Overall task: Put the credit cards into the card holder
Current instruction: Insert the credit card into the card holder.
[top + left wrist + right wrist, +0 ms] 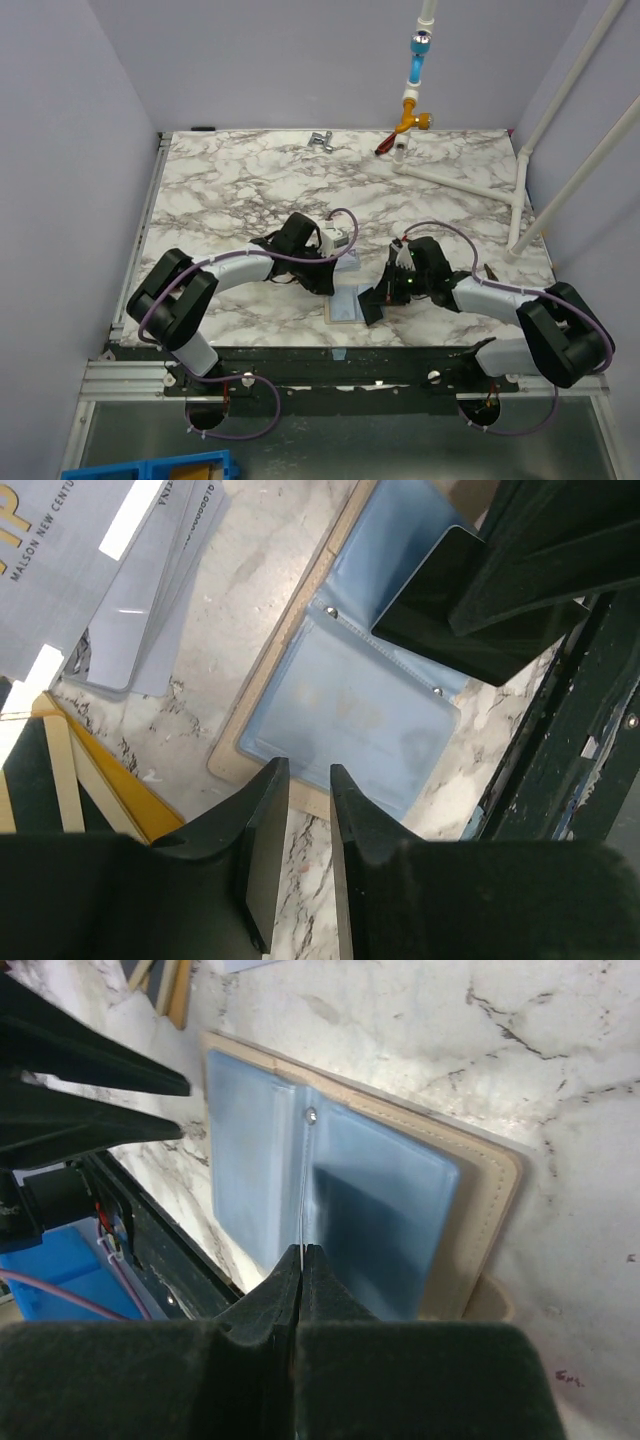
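While the right gripper (301, 1252) has its fingers pressed tight together on a black card, holding that card edge-on above the card holder's pockets, the left gripper (308, 770) hangs just over the holder's near edge, its fingers a narrow gap apart with nothing between them. The holder lies opened flat on the marble table (230, 190), tan cover down and pale blue plastic pockets up. In the overhead view it sits at about six o'clock from the table's middle, between the two arms. Seen from the left wrist, a loose fan of grey-blue credit cards (120, 580) lies on the marble at ten o'clock from the holder, apart from it, printed faces up. A gold card (120, 790) lies at eight o'clock, just beside the holder's tan rim and partly hidden under the left gripper's body. In that same view the right gripper's black fingers stand over the holder's far page at two o'clock. A faint tan patch shows through the nearest pocket; whether that is a card cannot be told.
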`<act>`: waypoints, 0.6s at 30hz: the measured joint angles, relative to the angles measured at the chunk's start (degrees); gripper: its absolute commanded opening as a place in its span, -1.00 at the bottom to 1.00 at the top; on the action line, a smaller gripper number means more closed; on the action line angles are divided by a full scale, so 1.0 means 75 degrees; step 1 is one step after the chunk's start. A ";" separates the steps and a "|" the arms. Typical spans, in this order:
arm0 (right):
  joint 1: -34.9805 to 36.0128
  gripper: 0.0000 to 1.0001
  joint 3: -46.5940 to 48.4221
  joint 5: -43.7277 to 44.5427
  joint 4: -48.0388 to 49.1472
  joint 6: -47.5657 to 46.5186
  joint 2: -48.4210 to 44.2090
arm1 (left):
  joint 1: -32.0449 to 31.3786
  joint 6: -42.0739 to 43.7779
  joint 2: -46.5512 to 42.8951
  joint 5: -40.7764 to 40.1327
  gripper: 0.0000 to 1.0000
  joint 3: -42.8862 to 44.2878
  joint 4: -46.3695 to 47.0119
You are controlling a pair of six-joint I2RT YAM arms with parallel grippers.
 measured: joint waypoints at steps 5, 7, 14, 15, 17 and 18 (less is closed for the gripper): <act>-0.0052 -0.99 0.0061 -0.0157 0.0134 0.0003 0.0452 | -0.0012 0.0076 -0.0213 -0.0195 -0.84 0.0020 -0.0321; -0.0064 -0.99 0.0134 -0.0233 0.0175 -0.0006 0.0577 | -0.0102 0.0143 -0.0213 -0.0329 -0.83 0.0117 -0.0536; -0.0216 -0.99 0.0181 -0.0274 0.0230 -0.0061 0.0650 | -0.0463 0.0254 -0.0224 -0.0775 -0.84 0.0525 -0.1070; -0.0239 -0.99 0.0181 -0.0268 0.0230 -0.0064 0.0650 | -0.0542 0.0248 -0.0201 -0.0863 -0.88 0.0589 -0.1134; -0.0312 -0.99 0.0172 -0.0262 0.0233 -0.0067 0.0644 | -0.0685 0.0210 -0.0064 -0.0968 -0.93 0.0705 -0.1218; -0.0353 -0.99 0.0152 -0.0248 0.0233 -0.0064 0.0629 | -0.0758 0.0210 0.0029 -0.0994 -0.94 0.0761 -0.1259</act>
